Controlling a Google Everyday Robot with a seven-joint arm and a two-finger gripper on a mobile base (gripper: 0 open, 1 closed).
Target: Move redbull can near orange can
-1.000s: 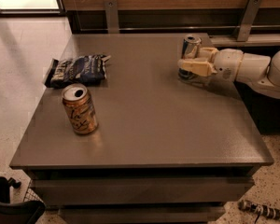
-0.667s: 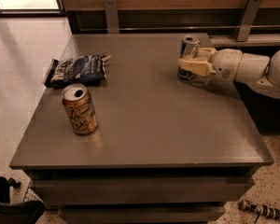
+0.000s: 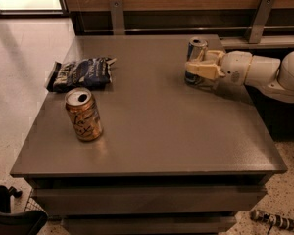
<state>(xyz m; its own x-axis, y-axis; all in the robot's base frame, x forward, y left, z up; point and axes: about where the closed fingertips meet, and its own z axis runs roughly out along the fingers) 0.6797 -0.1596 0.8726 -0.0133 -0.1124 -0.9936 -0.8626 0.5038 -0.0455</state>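
The redbull can (image 3: 196,48), slim with a silver top, stands upright at the right rear of the grey table (image 3: 166,131). My gripper (image 3: 196,70) reaches in from the right with its cream fingers (image 3: 204,68) closed around the can's lower body, and the can rests on the table. The orange can (image 3: 83,114), stout and orange-gold with dark lettering, stands upright at the front left, far from the gripper.
A dark blue chip bag (image 3: 82,73) lies at the table's left edge, behind the orange can. A wood wall with metal brackets (image 3: 116,14) runs behind the table. Floor lies to the left and front.
The gripper and the redbull can have shifted very slightly to the left. The orange can and chip bag have not moved.
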